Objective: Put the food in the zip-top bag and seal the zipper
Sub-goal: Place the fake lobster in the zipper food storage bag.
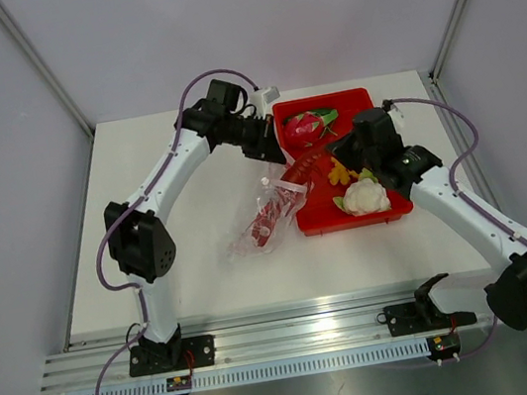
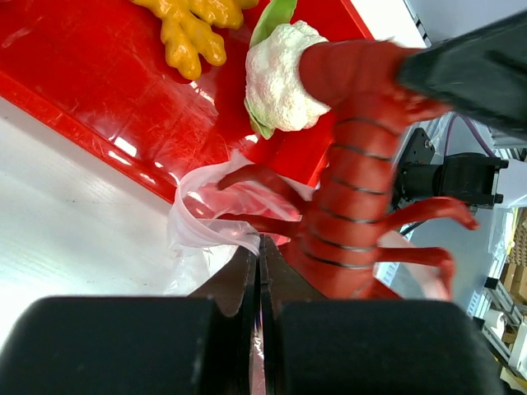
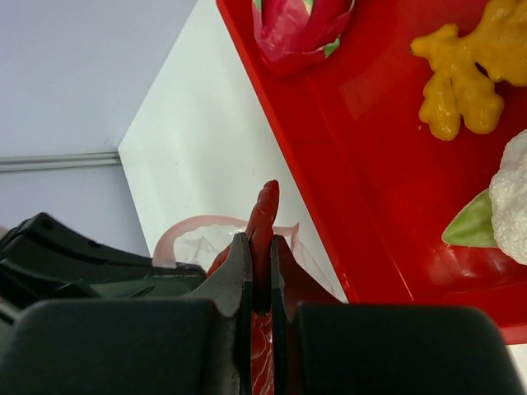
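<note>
The left hand point(image 2: 260, 247) is pinched tight on the edge of the bag point(image 2: 198, 218), just left of the red tray point(image 2: 74, 74). The right hand point(image 3: 260, 247) is clamped on a red lobster point(image 2: 346, 222) at the bag's mouth. Cauliflower point(image 2: 280, 78) and a yellow piece point(image 2: 193, 29) lie in the tray on the counter point(image 2: 66, 222).

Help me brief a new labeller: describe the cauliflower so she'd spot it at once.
Find the red tray on the far right of the white table. The cauliflower lies by its near edge, beside the yellow branched piece. It alone is white and lumpy, with a green leaf.
</note>
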Available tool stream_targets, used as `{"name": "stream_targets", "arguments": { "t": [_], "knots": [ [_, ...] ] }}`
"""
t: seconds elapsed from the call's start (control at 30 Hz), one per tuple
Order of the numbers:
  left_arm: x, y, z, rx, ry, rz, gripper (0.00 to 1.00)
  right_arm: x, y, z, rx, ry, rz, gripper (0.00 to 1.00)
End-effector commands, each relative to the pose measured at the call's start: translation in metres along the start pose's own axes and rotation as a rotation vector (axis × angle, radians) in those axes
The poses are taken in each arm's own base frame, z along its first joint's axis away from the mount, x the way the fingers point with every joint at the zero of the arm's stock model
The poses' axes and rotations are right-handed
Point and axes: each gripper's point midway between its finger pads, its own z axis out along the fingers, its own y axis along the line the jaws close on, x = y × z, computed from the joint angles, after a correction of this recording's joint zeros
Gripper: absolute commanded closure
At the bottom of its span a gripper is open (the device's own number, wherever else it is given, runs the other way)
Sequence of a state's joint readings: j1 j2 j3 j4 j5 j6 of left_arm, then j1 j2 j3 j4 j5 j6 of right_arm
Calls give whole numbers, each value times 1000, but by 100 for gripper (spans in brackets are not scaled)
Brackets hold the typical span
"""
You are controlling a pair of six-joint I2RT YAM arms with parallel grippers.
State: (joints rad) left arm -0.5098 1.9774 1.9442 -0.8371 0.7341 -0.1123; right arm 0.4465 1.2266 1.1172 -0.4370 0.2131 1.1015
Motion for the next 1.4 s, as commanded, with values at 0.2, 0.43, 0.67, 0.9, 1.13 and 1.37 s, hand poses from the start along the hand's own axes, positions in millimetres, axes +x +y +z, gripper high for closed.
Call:
{"name": "stream_targets", "arguments": {
  "t": [0.2, 0.43, 0.67, 0.9, 1.13, 1.37],
  "knots": [
    [-4, -32, -38, -33, -97, 181, 100, 0, 36, -2, -62, 42, 13, 100],
    [-10, -38, -58, -260, -159, 388, 100, -11, 57, 4, -70, 27, 9, 100],
    [-22, -38, -62, -451, -193, 518, 100, -15, 69, 24, -49, 0, 53, 100],
    [-33, -30, -62, -515, -300, 527, 100, -33, 63, 14, -72, -186, 31, 100],
    [-24, -38, -46, -416, -255, 517, 100, -21, 43, 22, 60, -259, -33, 100],
    [-21, -53, -46, -348, -251, 522, 100, -1, 50, 28, 143, -305, -120, 100]
  ]
}}
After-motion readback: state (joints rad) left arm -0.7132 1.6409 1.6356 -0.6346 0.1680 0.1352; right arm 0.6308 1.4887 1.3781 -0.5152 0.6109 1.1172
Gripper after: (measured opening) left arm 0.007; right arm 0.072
